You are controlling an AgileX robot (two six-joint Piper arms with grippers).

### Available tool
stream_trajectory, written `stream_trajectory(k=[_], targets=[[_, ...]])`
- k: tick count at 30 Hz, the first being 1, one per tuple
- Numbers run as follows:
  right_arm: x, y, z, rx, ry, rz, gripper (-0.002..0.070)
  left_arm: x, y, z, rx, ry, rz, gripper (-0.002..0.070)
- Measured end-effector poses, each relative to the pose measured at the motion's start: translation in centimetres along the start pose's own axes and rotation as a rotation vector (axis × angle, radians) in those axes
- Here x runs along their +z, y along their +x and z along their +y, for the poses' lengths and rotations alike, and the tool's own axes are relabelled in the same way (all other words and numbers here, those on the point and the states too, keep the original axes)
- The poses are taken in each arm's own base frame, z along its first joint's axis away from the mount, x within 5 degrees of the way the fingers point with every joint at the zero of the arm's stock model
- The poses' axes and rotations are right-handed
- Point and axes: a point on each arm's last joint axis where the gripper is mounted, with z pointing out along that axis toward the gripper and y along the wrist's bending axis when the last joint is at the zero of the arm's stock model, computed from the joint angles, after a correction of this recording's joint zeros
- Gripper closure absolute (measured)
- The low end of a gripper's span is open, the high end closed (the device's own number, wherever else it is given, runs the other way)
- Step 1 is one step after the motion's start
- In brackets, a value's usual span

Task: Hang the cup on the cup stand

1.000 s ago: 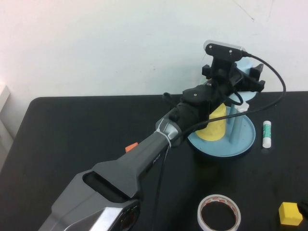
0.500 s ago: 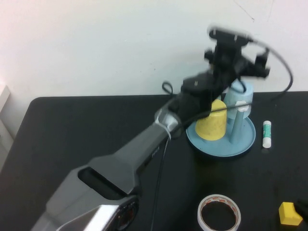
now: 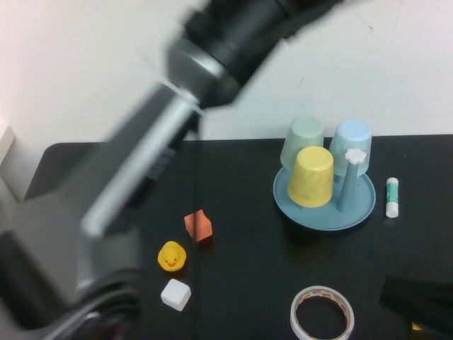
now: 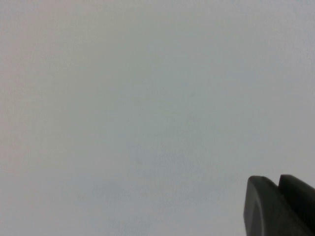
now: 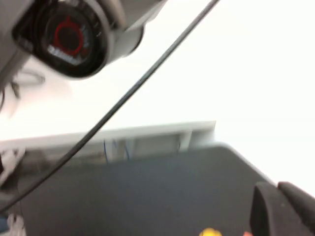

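Observation:
The light blue cup (image 3: 352, 142) sits upside down on a peg at the back right of the round blue cup stand (image 3: 361, 211), with nothing gripping it. A bare peg with a white flower cap (image 3: 354, 158) rises in front of it. My left arm (image 3: 212, 49) is a raised blur across the upper left, its gripper out of the high view. In the left wrist view my left gripper (image 4: 278, 180) is shut, empty, and faces the pale wall. My right gripper (image 5: 276, 188) is shut and empty, raised at the table's near right corner (image 3: 417, 301).
A yellow cup (image 3: 311, 176) and a pale green cup (image 3: 303, 140) also hang upside down on the stand. A glue stick (image 3: 393, 196) lies to its right, a tape roll (image 3: 322, 312) near the front. An orange block (image 3: 198, 225), yellow duck (image 3: 171, 256) and white cube (image 3: 175, 294) lie left of centre.
My left gripper has let go of the light blue cup, shut, and swung up and away from the stand. The cup stays on its peg. The right arm has moved up and across.

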Motion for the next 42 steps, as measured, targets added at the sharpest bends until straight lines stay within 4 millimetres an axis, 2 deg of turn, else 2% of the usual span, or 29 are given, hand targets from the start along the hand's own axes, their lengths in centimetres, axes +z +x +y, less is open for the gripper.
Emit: stream_trajectory(k=[5,9,12,14,18,21,23,25,27,30,33,36,40,42], targets=[[-0.2,-1.9,-0.3,-0.006,0.008,-0.058,0.0678,-2.7,-5.6,6.5,-0.022,-0.096,-0.019,0.067],[-0.3,-2.8,-0.6,-0.099,0.022,-0.081,0.0678,-6.2,-10.0,12.5,-0.055,-0.142,-0.046,0.0675],[-0.5,-3.9,-0.9,-0.165,0.044,-0.108,0.0678,-9.1,-12.0,15.7,-0.049,-0.142,-0.04,0.0675],[-0.7,-5.0,-1.1,-0.17,0.057,-0.139,0.0678,-10.7,-12.6,16.6,-0.023,-0.126,-0.022,0.0675],[-1.4,-8.0,-0.8,-0.165,-0.007,-0.258,0.0678,-13.2,-12.7,16.7,0.029,-0.088,0.061,0.0675],[-1.5,-9.3,0.2,-0.158,-0.132,-0.329,0.0678,-14.3,-12.2,14.8,0.068,-0.031,0.128,0.0675],[-1.2,-9.4,0.9,-0.159,-0.223,-0.317,0.0678,-15.1,-11.8,13.4,0.106,0.016,0.17,0.0675],[-1.0,-8.9,1.9,-0.16,-0.353,-0.247,0.0678,-16.0,-11.7,12.1,0.155,0.074,0.182,0.0675],[-1.0,-7.9,3.0,-0.231,-0.513,-0.091,0.0678,-17.3,-11.8,11.6,0.209,0.128,0.182,0.0675],[-1.6,-6.1,3.2,-0.332,-0.648,0.239,0.0678,-19.3,-12.1,12.3,0.288,0.193,0.176,0.0675],[-2.3,-5.2,1.9,-0.346,-0.586,0.52,0.0678,-20.7,-12.3,13.6,0.318,0.233,0.159,0.0675],[-3.4,-4.7,0.1,-0.291,-0.378,0.688,0.0678,-21.7,-12.0,14.2,0.33,0.266,0.147,0.0675],[-5.3,-4.1,-2.2,-0.235,-0.067,0.774,0.0678,-22.9,-11.0,13.6,0.306,0.317,0.151,0.0675],[-6.3,-3.7,-2.7,-0.215,0.017,0.767,0.0678,-23.6,-10.3,13.0,0.291,0.347,0.156,0.0675]])
